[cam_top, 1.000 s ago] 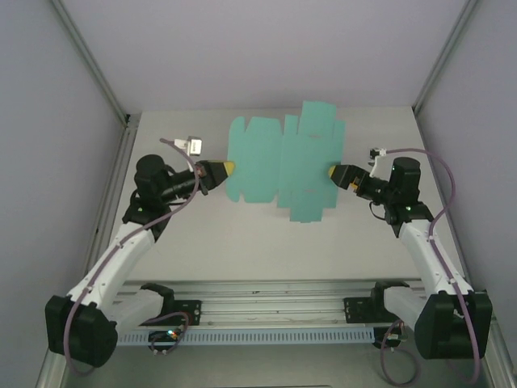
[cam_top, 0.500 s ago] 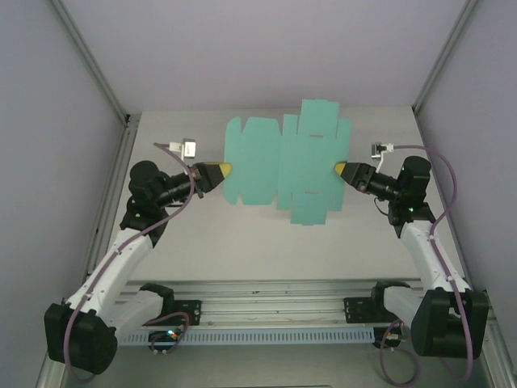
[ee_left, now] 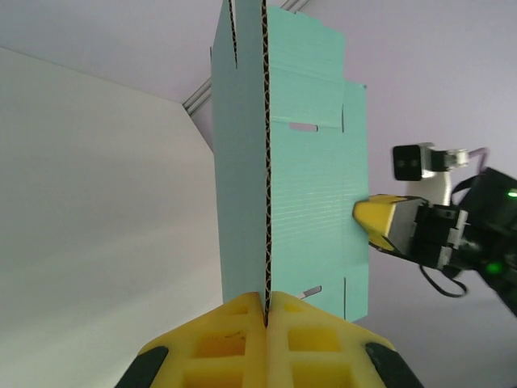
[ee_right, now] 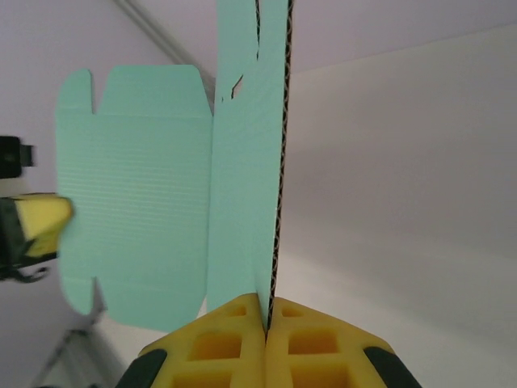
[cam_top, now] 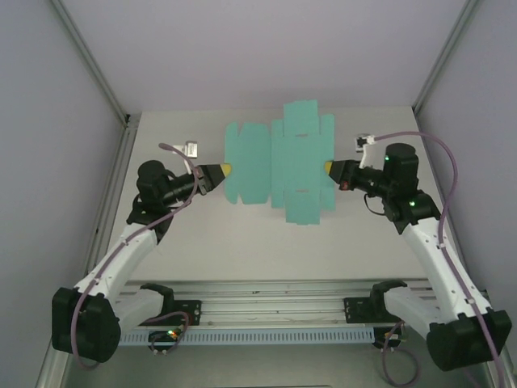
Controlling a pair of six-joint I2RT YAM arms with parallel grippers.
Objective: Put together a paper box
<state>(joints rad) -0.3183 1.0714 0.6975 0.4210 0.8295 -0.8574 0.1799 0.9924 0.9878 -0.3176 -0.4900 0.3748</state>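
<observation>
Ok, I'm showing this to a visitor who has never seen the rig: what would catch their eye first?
The many-flapped teal card sheet, not yet a box, over the far half of the table in the top view. The yellow left jaws and right jaws are each shut on one side edge of it, so it spans between them. Both wrist views look along its corrugated edge.

Right hand [ee_right: 266, 311] clamped on the near edge of the flat teal paper box [ee_right: 137, 186], corrugated edge running straight up, flapped panel spreading left, left hand [ee_right: 36, 230] at its far edge, pale tabletop [ee_right: 404, 162] to the right
</observation>
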